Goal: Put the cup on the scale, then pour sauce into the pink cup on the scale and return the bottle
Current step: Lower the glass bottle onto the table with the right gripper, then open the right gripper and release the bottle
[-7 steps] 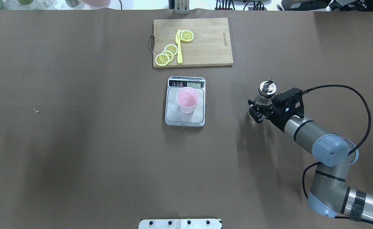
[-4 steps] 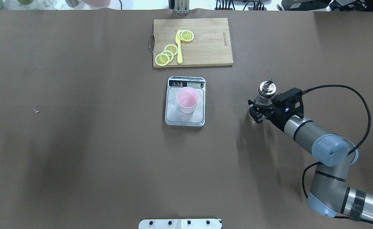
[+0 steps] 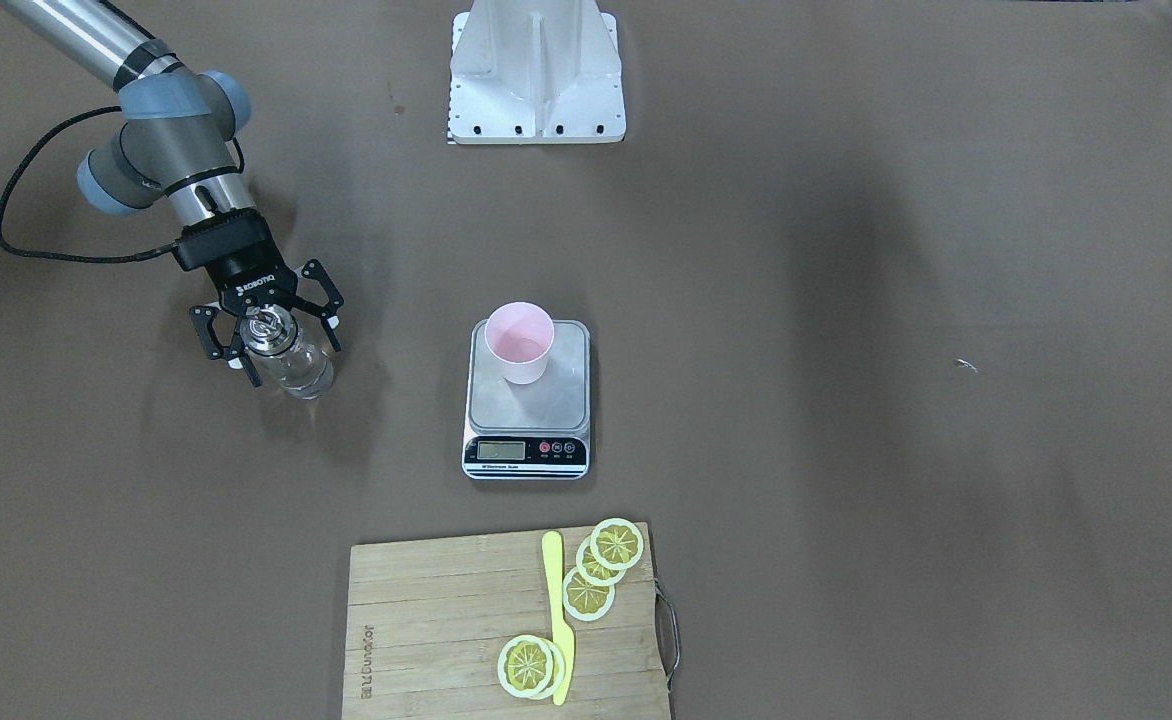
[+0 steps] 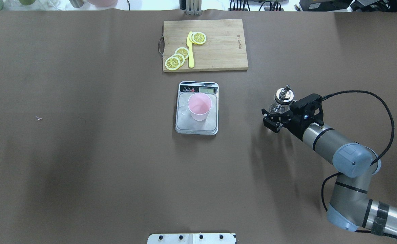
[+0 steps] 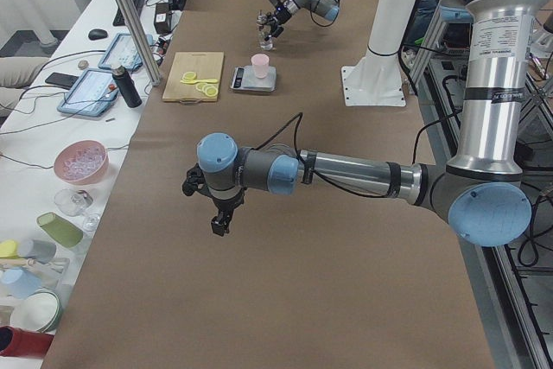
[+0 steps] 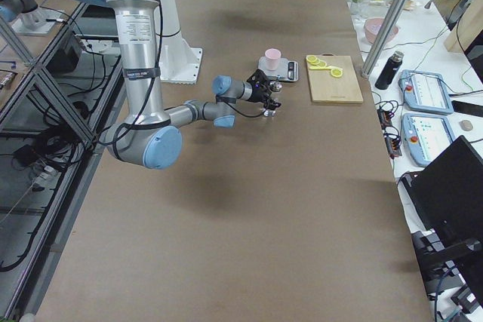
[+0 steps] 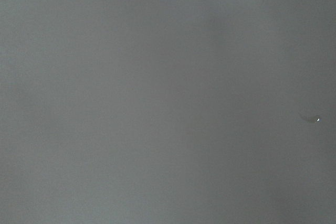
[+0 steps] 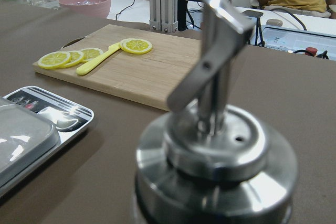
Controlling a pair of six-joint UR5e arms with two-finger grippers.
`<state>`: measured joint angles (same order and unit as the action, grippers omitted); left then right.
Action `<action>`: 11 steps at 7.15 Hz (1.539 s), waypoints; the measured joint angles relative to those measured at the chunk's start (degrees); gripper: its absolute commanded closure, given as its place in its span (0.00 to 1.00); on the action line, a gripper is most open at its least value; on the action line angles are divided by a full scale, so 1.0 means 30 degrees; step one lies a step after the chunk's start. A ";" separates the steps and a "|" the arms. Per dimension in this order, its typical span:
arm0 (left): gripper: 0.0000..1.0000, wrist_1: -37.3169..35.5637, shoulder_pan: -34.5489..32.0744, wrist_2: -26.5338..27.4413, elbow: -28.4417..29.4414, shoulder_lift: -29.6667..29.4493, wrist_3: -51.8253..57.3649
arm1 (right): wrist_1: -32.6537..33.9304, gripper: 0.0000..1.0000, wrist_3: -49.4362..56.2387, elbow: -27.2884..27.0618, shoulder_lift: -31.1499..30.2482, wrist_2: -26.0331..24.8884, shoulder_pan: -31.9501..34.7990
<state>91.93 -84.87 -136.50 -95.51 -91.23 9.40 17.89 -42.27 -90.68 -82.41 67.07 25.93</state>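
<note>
The pink cup (image 4: 199,106) (image 3: 518,342) stands upright on the silver scale (image 4: 195,129) (image 3: 538,402) at mid-table. The clear glass bottle (image 4: 279,105) (image 3: 291,365) with its metal pourer cap (image 8: 215,145) stands on the table to the scale's right in the overhead view. Its clear sauce is hard to make out. My right gripper (image 4: 275,117) (image 3: 282,352) is open, with a finger on either side of the bottle and not clamping it. My left gripper (image 5: 216,218) hangs over bare table far from the scale; it is open.
A wooden cutting board (image 4: 218,51) (image 3: 426,620) with lemon slices and a yellow knife (image 4: 190,51) lies beyond the scale. The robot's white base (image 3: 536,70) is at the near edge. Operators' items and a person sit behind the table's far edge.
My right gripper's fingers have spread apart and let go of the bottle. The bottle stays where it stood, as do the cup and scale.
</note>
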 measured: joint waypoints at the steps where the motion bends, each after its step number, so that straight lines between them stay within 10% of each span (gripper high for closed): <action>1: 0.00 0.0000 -0.0008 0.0000 -0.0005 -0.0006 0.0000 | -0.0144 0.01 -0.0007 0.0012 -0.0031 0.0004 0.0000; 11: 0.00 0.0030 -0.0010 0.0085 -0.0156 -0.0004 -0.0410 | -0.0597 0.01 -0.0059 -0.0176 -0.0860 -0.1409 -0.1052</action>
<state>92.02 -84.90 -136.24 -95.98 -91.24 8.17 16.10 -42.45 -91.21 -84.99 62.85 22.77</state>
